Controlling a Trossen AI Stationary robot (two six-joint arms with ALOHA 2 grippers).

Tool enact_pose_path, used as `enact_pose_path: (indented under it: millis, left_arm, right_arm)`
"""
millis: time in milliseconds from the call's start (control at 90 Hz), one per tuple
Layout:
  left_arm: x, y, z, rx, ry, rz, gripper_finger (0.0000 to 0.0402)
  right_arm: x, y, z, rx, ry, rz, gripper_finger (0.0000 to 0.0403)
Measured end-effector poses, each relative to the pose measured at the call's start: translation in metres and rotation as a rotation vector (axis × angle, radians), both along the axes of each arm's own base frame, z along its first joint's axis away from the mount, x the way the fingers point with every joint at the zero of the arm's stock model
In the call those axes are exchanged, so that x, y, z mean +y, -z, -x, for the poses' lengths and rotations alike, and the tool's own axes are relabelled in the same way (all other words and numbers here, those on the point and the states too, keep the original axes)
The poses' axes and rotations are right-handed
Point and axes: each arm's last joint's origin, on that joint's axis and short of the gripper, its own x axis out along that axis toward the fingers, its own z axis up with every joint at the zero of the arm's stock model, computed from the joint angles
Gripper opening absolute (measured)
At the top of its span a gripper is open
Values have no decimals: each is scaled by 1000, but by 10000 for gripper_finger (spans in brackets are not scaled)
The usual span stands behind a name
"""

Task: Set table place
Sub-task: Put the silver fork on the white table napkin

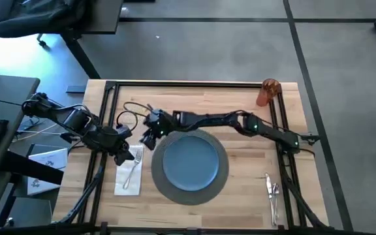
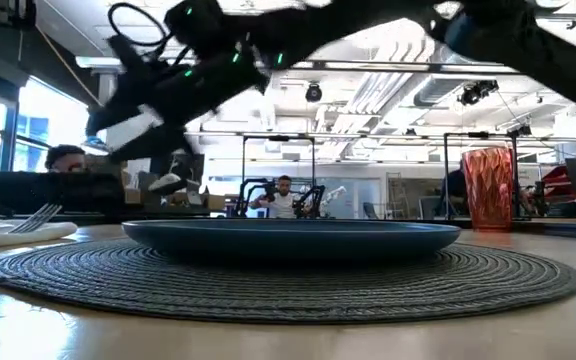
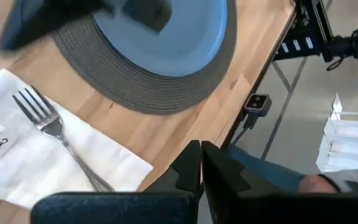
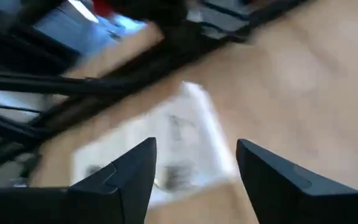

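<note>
Tabletop fork lies beside left fingers, untouched.

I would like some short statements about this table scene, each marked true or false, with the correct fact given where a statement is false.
1. The fork lies on the napkin. True.
2. The plate sits on the mat. True.
3. The cup stands on the plate. False: it stands near the far right corner of the table, apart from the plate.
4. The knife lies on the napkin. False: it lies on the bare table, right of the mat.
5. The right gripper is shut. False: its fingers stand apart, with nothing between them.
6. The left gripper is shut. True: its fingers meet, empty.
</note>
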Motion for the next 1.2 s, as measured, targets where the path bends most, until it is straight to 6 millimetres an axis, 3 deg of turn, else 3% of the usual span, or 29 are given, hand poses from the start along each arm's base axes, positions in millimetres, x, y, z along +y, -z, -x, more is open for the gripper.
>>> enact_pose_path:
  millis: [144, 233, 367, 544, 722, 900, 1200]
  left_arm:
    - [1, 6, -1, 32, -112, 13, 1]
    - [0, 20, -2, 112, -179, 50, 10]
    - [-5, 57, -3, 278, -253, 67, 49]
    - [-9, 107, -7, 446, -346, 45, 114]
    - [-12, 143, -10, 585, -356, 53, 130]
    - [-21, 161, -27, 564, -310, 71, 118]
    - [-26, 180, -35, 678, -317, 49, 75]
  right_arm:
    - [3, -39, 43, 281, 76, 198, 184]
    - [15, -57, 72, 470, 37, 284, 176]
    - [48, -73, 107, 692, -36, 314, 173]
    - [93, -113, 146, 722, -12, 391, 172]
    - [115, -144, 167, 604, 37, 508, 172]
    - [110, -157, 176, 576, 64, 542, 172]
    - [104, -169, 185, 567, 32, 619, 172]
